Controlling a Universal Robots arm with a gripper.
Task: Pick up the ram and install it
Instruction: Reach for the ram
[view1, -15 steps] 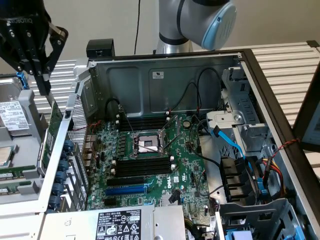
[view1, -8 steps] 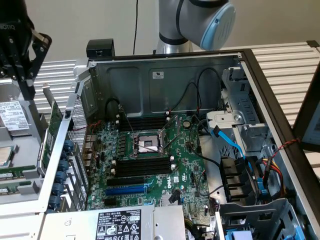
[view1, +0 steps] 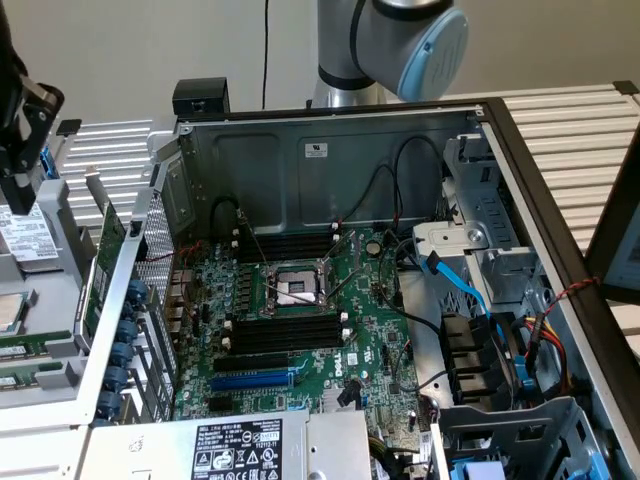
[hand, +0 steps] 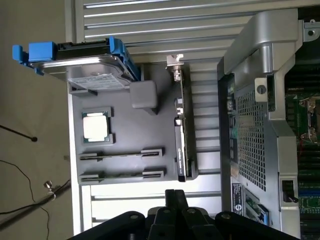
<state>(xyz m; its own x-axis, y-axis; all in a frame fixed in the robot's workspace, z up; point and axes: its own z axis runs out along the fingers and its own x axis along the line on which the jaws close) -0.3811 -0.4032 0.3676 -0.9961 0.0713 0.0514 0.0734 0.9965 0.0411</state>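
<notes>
Two ram sticks stand on edge in holders on a grey tray beside the computer case: one ram and a second ram, both seen edge-on. In the exterior view they are green strips at the far left. My black gripper hangs above the tray, apart from the sticks, shut with nothing between its fingers. In the exterior view the gripper is at the upper left, outside the case. The black memory slots lie on the motherboard beside the processor socket.
The tray also carries a hard drive in blue brackets, a processor and a larger card with a metal bracket. The case wall rises between tray and motherboard. Cables and drive bays crowd the exterior view's right.
</notes>
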